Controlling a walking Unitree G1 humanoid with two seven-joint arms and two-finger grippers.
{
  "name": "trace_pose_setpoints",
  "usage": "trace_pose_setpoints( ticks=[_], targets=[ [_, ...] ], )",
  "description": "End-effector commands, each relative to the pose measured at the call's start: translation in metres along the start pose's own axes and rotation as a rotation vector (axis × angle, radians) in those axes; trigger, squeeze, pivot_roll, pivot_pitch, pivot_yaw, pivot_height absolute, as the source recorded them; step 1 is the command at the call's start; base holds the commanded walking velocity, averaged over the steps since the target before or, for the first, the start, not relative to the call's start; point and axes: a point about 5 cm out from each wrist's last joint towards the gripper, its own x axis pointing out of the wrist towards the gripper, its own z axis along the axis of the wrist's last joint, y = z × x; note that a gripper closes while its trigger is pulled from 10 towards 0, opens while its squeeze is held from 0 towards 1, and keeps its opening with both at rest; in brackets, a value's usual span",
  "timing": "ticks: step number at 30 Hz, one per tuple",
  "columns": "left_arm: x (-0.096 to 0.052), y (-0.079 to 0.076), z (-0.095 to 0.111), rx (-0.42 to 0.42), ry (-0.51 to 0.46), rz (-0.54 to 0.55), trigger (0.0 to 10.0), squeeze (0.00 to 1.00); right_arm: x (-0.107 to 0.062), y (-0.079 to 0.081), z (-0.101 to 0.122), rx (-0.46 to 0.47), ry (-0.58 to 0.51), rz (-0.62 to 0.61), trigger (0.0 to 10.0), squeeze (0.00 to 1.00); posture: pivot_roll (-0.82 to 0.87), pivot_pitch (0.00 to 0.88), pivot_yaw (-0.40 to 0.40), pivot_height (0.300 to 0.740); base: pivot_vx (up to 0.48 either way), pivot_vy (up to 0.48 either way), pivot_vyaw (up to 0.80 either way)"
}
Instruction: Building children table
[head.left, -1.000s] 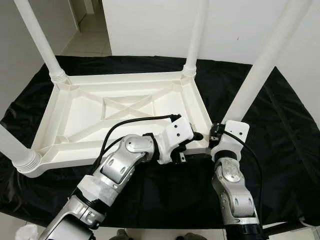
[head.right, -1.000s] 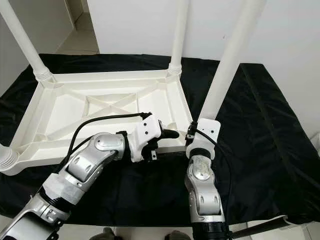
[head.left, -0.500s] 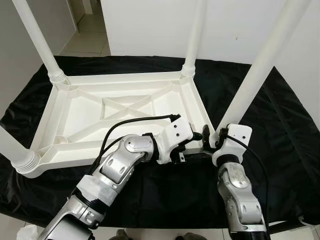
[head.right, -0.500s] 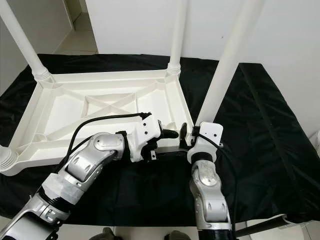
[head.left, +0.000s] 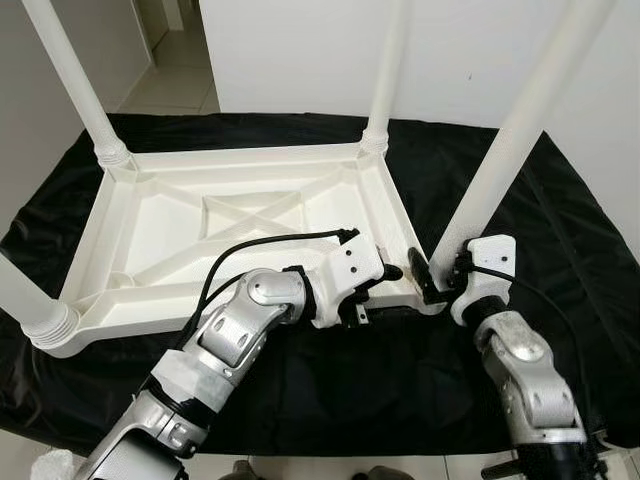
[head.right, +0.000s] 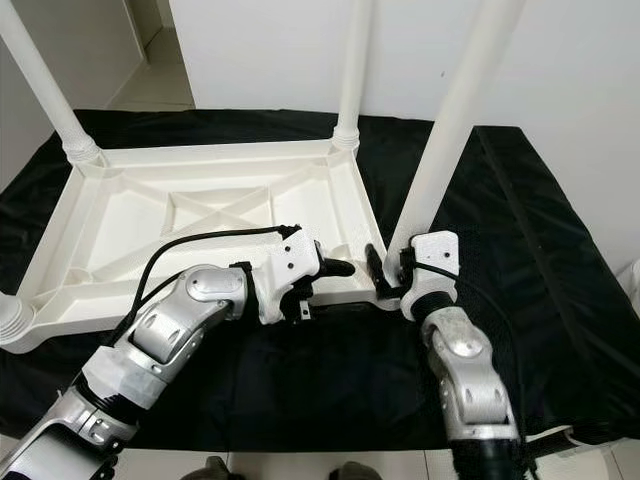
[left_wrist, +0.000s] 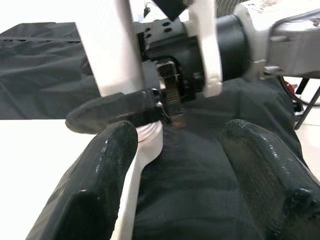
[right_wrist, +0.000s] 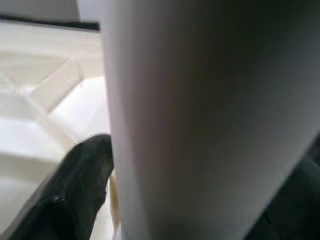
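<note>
Right claw (head.left: 432, 281) clamps the white plastic table leg (head.left: 510, 145) at five o'clock; left claw (left_wrist: 170, 165), open and empty, should steady the upturned white plastic table (head.left: 150, 235) while twisting.

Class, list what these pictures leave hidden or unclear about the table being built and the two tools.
1. Leg tops: cut off by the upper edge in the eye views.
2. Near right leg socket: hidden behind the right tool.
3. Right tool's second finger: blocked by the blurred leg in the right wrist view.
4. Front rim of the tabletop: covered by the left arm.

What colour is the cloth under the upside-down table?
Black. The cloth under the white table shows best in the left eye view.
</note>
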Motion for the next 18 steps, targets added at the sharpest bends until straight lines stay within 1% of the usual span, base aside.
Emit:
trace_pose_setpoints(
  ticks=[1,2,4,5,6,8,11,16,17,18],
  targets=[
    [0.001,-0.001,0.000,0.020,0.010,-0.043,10.0,0.00,0.004,0.003,-0.007,0.007,0.025,0.053,9.8,0.00,-0.07,0.000,0.011,0.740,0.000,0.000,0.00],
    [0.002,-0.001,0.000,0.021,0.009,-0.043,10.0,0.00,0.005,0.003,-0.010,0.006,0.037,0.078,4.7,0.00,-0.07,0.000,0.012,0.740,0.000,0.000,0.00],
    [0.002,0.000,0.001,0.021,0.009,-0.042,10.0,0.00,0.006,0.002,-0.012,0.005,0.045,0.095,4.7,0.00,-0.07,0.000,0.011,0.740,0.000,0.000,0.00],
    [0.002,-0.001,0.001,0.022,0.007,-0.042,10.0,0.00,0.006,0.002,-0.015,-0.007,0.061,0.120,2.6,0.00,-0.07,0.000,0.010,0.740,0.000,0.000,0.00],
    [0.002,-0.001,0.001,0.022,0.007,-0.042,10.0,0.00,0.006,0.002,-0.015,-0.010,0.064,0.128,0.0,0.00,-0.07,0.000,0.010,0.740,0.000,0.000,0.00],
    [0.002,-0.001,0.001,0.022,0.007,-0.042,10.0,0.00,0.006,0.002,-0.015,-0.010,0.064,0.128,0.0,0.00,-0.07,0.000,0.010,0.740,0.000,0.000,0.00],
    [0.002,-0.001,0.002,0.021,0.004,-0.042,10.0,0.00,0.005,0.002,-0.019,-0.008,0.075,0.180,0.0,0.00,-0.06,0.000,0.011,0.740,0.000,0.000,0.00],
    [0.002,-0.001,0.002,0.021,0.003,-0.042,10.0,0.00,0.004,0.002,-0.020,-0.005,0.074,0.188,0.0,0.00,-0.06,0.000,0.012,0.740,0.000,0.000,0.00],
    [0.002,-0.001,0.002,0.023,0.003,-0.042,10.0,0.00,0.004,0.003,-0.021,-0.006,0.073,0.186,0.3,0.00,-0.06,0.000,0.012,0.740,0.000,0.000,0.00],
    [0.002,-0.001,0.002,0.023,0.002,-0.041,10.0,0.00,0.005,0.003,-0.020,0.010,0.070,0.166,10.0,0.00,-0.07,0.000,0.012,0.740,0.000,0.000,0.00]
  ],
)
